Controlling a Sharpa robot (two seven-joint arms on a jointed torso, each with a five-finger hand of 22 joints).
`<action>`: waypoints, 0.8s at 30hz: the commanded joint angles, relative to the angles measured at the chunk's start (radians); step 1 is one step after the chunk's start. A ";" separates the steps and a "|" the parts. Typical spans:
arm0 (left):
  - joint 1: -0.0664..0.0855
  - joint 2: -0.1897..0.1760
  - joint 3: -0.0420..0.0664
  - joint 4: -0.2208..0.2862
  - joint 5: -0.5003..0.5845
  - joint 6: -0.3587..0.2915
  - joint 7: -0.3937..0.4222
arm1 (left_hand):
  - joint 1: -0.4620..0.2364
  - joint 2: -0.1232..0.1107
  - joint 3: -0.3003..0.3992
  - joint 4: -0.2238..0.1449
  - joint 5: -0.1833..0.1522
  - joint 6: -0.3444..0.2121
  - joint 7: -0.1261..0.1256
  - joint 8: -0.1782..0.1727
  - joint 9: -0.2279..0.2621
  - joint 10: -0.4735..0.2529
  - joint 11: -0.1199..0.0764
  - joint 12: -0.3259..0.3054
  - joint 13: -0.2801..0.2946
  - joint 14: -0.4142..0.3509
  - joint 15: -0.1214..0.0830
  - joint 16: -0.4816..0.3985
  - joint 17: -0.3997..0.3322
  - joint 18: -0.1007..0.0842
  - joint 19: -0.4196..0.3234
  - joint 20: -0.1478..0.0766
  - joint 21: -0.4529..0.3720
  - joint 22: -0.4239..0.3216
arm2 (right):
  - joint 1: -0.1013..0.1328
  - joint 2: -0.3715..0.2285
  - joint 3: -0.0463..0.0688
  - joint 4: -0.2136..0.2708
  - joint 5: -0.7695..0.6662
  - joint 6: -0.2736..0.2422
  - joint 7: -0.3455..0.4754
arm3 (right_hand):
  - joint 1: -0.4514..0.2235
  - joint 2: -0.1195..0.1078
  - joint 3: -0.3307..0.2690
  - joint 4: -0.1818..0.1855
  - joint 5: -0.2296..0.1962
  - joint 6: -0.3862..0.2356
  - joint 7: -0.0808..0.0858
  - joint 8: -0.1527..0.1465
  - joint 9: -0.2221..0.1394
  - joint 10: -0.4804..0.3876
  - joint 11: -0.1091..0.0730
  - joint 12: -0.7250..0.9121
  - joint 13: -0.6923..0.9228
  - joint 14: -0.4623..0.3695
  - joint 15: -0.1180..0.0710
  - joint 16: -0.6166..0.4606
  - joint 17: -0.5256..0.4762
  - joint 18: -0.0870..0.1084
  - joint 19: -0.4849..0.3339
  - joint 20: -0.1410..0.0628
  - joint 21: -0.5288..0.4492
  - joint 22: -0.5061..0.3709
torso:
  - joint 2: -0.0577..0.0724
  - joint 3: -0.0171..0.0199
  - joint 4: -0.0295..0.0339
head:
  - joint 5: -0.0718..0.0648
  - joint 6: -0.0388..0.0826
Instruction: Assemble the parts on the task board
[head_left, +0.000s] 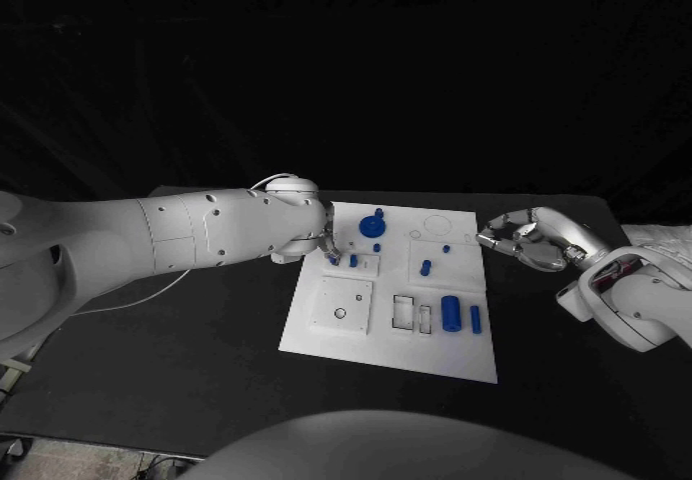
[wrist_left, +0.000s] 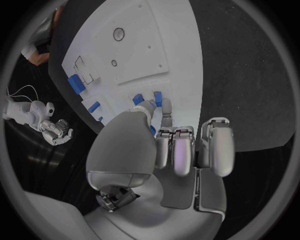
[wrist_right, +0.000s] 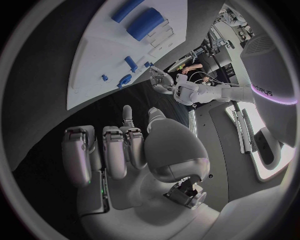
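2 blue rods (head_left: 462, 315) lie side by side, long axes running toward the robot.

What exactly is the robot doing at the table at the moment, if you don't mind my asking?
It is assembling blue parts on the white task board. The left hand reaches over the board's far left area, fingertips down by two small blue parts; whether it grips one is unclear. The right hand hovers off the board's right edge, fingers curled, holding nothing. A large blue cylinder lies near the board's right side.

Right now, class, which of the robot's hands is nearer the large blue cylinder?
Right. The right hand hovers off the task board's edge beside the large blue cylinder; the left hand is across the board.
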 joint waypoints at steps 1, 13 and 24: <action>-0.004 0.004 -0.001 -0.001 -0.008 0.010 0.007 | -0.001 0.011 0.005 0.001 -0.001 0.006 -0.002 0.006 0.000 0.104 -0.008 0.002 0.263 0.105 -0.004 0.003 0.263 0.001 0.064 -0.006 -0.004 0.231 | -0.001 -0.001 0.000 0.001 -0.002 -0.001 0.009 | 0.010 -0.002 -0.004 -0.003 0.006 -0.005 -0.002 -0.004 0.001 0.107 0.004 0.004 0.263 0.103 0.004 0.003 0.263 0.002 0.062 0.004 -0.003 0.241 | 0.000 0.0002 0.0002 | 0.000 0.000; -0.007 0.008 -0.001 -0.007 -0.009 -0.007 0.010 | -0.002 0.010 0.007 0.001 -0.002 0.007 -0.002 0.005 0.000 0.104 -0.008 0.002 0.263 0.105 -0.004 0.003 0.263 0.002 0.064 -0.006 -0.005 0.230 | -0.001 -0.001 0.000 0.002 -0.002 0.000 0.007 | 0.010 -0.002 -0.004 -0.003 0.006 -0.005 -0.002 -0.004 0.001 0.107 0.004 0.004 0.263 0.103 0.004 0.003 0.263 0.002 0.062 0.004 -0.003 0.241 | 0.000 0.0001 0.0000 | 0.000 0.000; -0.008 0.009 0.000 -0.006 -0.010 -0.010 0.011 | -0.002 0.009 0.008 0.001 -0.002 0.007 -0.002 0.005 0.000 0.104 -0.008 0.002 0.263 0.105 -0.004 0.003 0.263 0.002 0.064 -0.006 -0.005 0.230 | -0.001 -0.002 0.000 0.000 -0.002 0.001 0.006 | 0.010 -0.001 -0.005 -0.002 0.006 -0.004 -0.002 -0.003 0.002 0.107 0.004 0.004 0.263 0.103 0.004 0.003 0.263 0.002 0.062 0.004 -0.002 0.241 | 0.000 0.0002 0.0002 | 0.001 0.000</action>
